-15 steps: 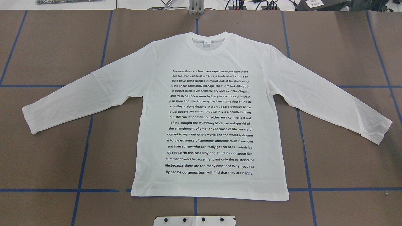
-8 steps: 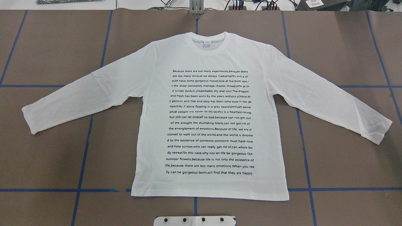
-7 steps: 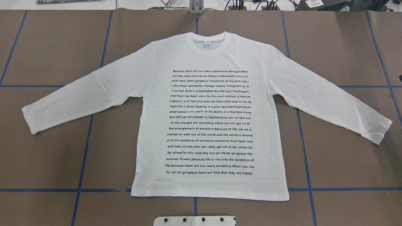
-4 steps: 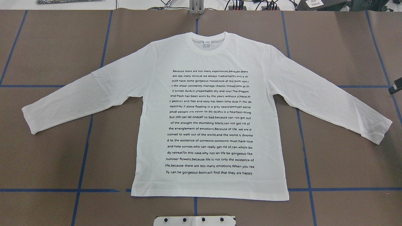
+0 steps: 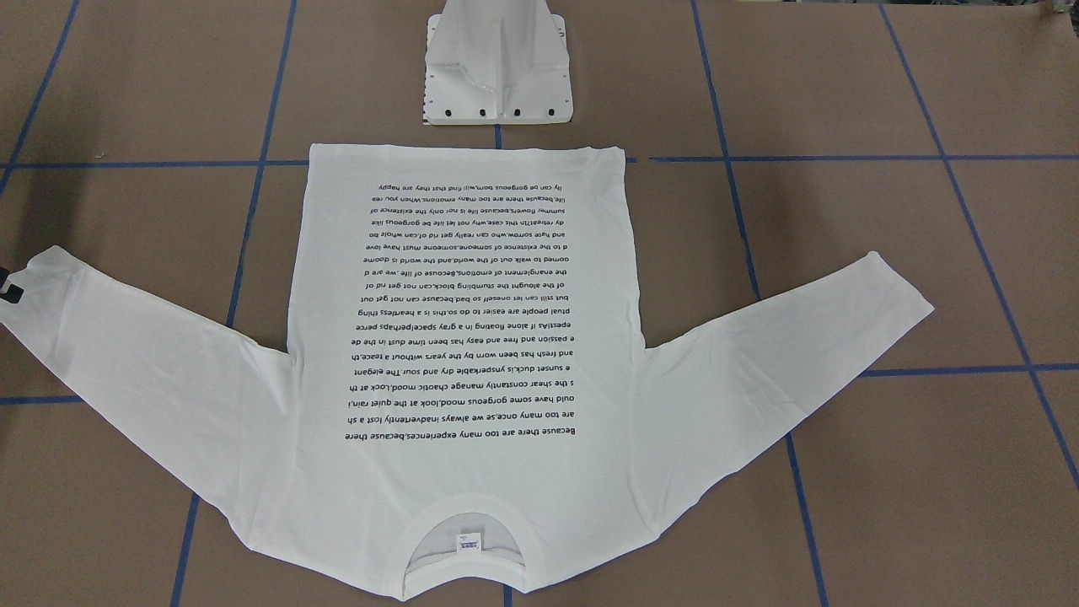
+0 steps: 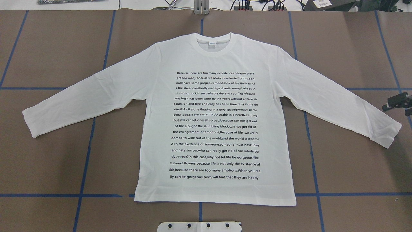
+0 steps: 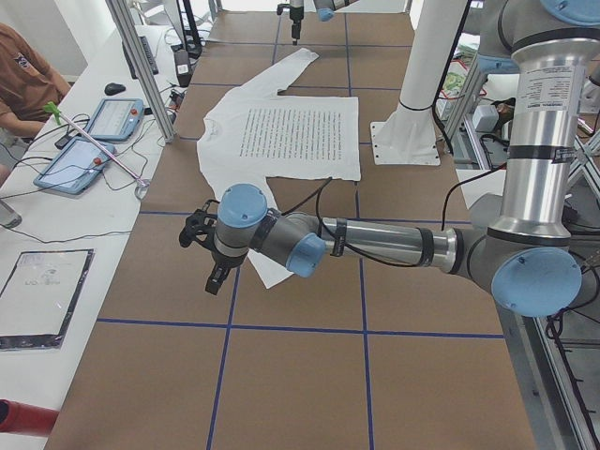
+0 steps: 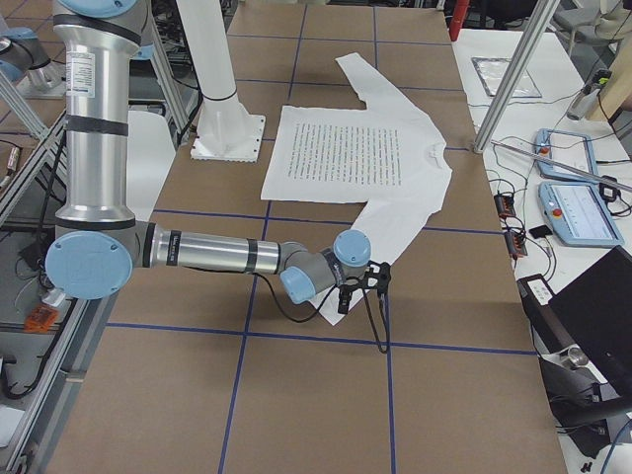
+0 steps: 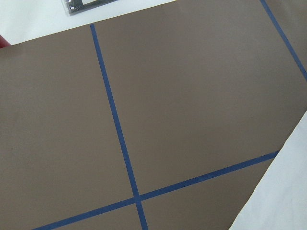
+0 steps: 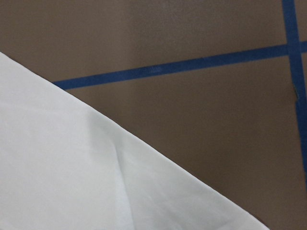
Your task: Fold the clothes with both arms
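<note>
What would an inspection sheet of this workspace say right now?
Surface: brown cover with a blue tape grid, lying flat.
Job's things: white T-shirt spread flat, print up, both sleeves out, collar away from the robot, unfolded.
Clutter: nothing seen on the cover; a white pedestal base stands beside the hem.
Grippers: right gripper near the cuff on its side, holding nothing, jaw state unclear; left gripper near the other cuff, state cannot be told.
Cables: black cable hangs from the right wrist; more cables past the far edge.
Surroundings: side bench with tablets; a seated person.
</note>
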Controlling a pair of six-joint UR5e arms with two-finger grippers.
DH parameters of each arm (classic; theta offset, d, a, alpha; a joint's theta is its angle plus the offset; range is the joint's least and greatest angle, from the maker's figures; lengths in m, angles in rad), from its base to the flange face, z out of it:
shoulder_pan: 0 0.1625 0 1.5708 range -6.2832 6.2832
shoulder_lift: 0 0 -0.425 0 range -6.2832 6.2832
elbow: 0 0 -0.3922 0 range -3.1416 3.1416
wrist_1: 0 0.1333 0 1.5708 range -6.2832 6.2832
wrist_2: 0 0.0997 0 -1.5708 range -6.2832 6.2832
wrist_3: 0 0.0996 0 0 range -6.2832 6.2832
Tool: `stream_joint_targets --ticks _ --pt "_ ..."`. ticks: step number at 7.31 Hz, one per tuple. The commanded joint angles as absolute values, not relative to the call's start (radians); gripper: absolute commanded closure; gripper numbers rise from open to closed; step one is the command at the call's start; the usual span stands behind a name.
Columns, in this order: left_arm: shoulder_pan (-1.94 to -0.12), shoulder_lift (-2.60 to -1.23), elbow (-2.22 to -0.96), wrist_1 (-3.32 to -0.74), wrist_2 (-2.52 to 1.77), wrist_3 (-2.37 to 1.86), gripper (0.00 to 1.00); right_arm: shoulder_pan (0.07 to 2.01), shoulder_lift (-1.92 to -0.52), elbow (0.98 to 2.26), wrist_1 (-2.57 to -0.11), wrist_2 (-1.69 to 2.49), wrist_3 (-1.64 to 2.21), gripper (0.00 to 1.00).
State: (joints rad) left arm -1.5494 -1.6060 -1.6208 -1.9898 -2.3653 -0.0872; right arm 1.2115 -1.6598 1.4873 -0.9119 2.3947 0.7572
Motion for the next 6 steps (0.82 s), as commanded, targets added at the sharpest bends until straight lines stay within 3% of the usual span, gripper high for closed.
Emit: stream_joint_targets --ticks 1,5,6 --pt "-1.549 -1.606 -1.612 -2.015 -2.356 -0.086 0.02 1.172 -1.693 1.482 -0.821 2.385 0.938 0.01" --pt "-1.549 -1.606 -1.611 -2.028 -2.358 -0.087 0.01 1.163 -1.721 1.408 -0.721 2.390 0.954 0.05" --pt "-1.549 -1.606 -1.612 -2.028 -2.358 -0.086 0.01 1.155 -1.720 1.404 -0.721 2.391 1.000 0.12"
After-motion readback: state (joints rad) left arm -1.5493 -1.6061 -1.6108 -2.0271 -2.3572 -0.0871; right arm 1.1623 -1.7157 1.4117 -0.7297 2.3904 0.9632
